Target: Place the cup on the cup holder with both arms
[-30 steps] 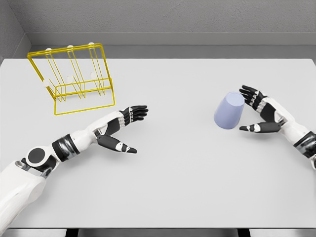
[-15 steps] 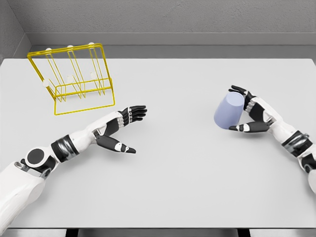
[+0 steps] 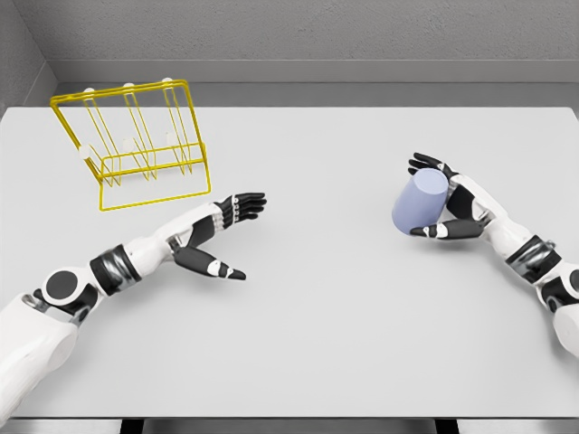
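The lilac cup (image 3: pixel 412 212) stands tilted on the white table (image 3: pixel 308 325) at the right. My right hand (image 3: pixel 416 199) is around it from the right side, still open: fingers reach nearly straight past its far side, the thumb lies along its near side. The yellow wire cup holder (image 3: pixel 118 89) with white-tipped pegs sits at the far left of the table. My left hand (image 3: pixel 251 237) hovers open over the table's middle left, palm turned right, well away from the cup but close to the holder.
A grey wall runs behind the table's far edge. Between the two hands lies bare table surface. The holder leans back toward the far left corner.
My right hand has moved left around the cup, still open, fingers past the far side, thumb along the near side. The left arm drifted slightly left. The cup has stayed in place.
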Controlling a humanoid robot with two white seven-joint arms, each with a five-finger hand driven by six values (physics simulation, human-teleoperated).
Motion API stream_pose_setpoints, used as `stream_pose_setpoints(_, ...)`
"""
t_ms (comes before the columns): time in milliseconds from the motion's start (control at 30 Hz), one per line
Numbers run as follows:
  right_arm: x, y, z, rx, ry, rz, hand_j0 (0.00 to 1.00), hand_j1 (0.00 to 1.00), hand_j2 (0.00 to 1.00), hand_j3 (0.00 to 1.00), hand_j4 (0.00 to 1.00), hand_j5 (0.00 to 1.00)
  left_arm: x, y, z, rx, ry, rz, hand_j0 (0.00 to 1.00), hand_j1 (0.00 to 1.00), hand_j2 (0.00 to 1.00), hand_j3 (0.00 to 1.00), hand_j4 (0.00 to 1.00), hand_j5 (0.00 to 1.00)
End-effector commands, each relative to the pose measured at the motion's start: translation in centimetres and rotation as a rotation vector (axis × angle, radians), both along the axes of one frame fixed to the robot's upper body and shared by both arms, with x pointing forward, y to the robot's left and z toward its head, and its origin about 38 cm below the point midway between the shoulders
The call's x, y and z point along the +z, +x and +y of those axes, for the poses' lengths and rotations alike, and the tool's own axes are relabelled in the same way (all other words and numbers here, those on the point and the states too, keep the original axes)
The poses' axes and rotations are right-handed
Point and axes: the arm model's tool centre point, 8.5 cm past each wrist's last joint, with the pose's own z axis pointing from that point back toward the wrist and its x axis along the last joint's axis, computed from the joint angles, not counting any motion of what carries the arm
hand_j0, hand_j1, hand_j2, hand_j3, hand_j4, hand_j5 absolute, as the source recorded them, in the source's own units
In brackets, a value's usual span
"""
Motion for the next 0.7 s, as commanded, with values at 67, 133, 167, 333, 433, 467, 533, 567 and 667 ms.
stream_pose_setpoints(67, -0.02, 0.04, 0.20, 0.000, 0.009, 0.000, 1.00, 1.00, 1.00, 1.00, 1.00, 1.00, 0.07, -0.08, 0.23, 0.004, -0.011, -0.020, 1.00, 1.00, 1.00, 1.00, 1.00, 1.00)
stream_pose_setpoints(133, -0.02, 0.11, 0.43, 0.003, 0.011, -0.002, 1.00, 1.00, 1.00, 1.00, 1.00, 1.00, 0.03, -0.16, 0.07, 0.001, -0.016, -0.023, 1.00, 1.00, 1.00, 1.00, 1.00, 1.00)
stream_pose_setpoints(167, 0.05, 0.23, 0.54, 0.003, 0.015, -0.004, 1.00, 1.00, 1.00, 1.00, 1.00, 1.00, 0.07, -0.14, 0.04, 0.001, -0.018, -0.025, 1.00, 1.00, 1.00, 1.00, 1.00, 1.00)
stream_pose_setpoints(333, -0.21, 0.23, 0.73, 0.004, 0.014, 0.002, 0.98, 0.98, 0.98, 0.98, 0.98, 0.98, -0.47, -0.05, 0.36, 0.014, -0.015, -0.009, 1.00, 1.00, 1.00, 1.00, 1.00, 1.00)
stream_pose_setpoints(433, -0.49, 0.16, 0.64, -0.001, 0.013, 0.009, 0.88, 0.88, 0.88, 0.88, 0.88, 0.88, -0.56, -0.06, 0.47, 0.018, -0.017, -0.006, 1.00, 1.00, 1.00, 1.00, 1.00, 1.00)
stream_pose_setpoints(467, -0.55, 0.17, 0.75, -0.001, 0.015, 0.010, 0.85, 0.85, 0.85, 0.85, 0.85, 0.85, -0.52, -0.06, 0.44, 0.017, -0.018, -0.007, 1.00, 1.00, 1.00, 1.00, 1.00, 1.00)
stream_pose_setpoints(533, -0.78, 0.12, 0.43, -0.010, 0.010, 0.017, 0.83, 0.83, 0.83, 0.83, 0.83, 0.83, -0.56, -0.07, 0.46, 0.017, -0.017, -0.005, 1.00, 1.00, 1.00, 1.00, 1.00, 1.00)
stream_pose_setpoints(567, -0.86, 0.10, 0.49, -0.009, 0.010, 0.019, 0.80, 0.80, 0.80, 0.80, 0.80, 0.80, -0.68, -0.16, 0.47, 0.017, -0.017, -0.002, 1.00, 1.00, 1.00, 1.00, 1.00, 1.00)
stream_pose_setpoints(667, -0.90, 0.08, 0.52, -0.008, 0.008, 0.020, 0.74, 0.74, 0.74, 0.74, 0.74, 0.74, -0.76, -0.20, 0.58, 0.019, -0.018, 0.001, 1.00, 1.00, 1.00, 1.00, 1.00, 1.00)
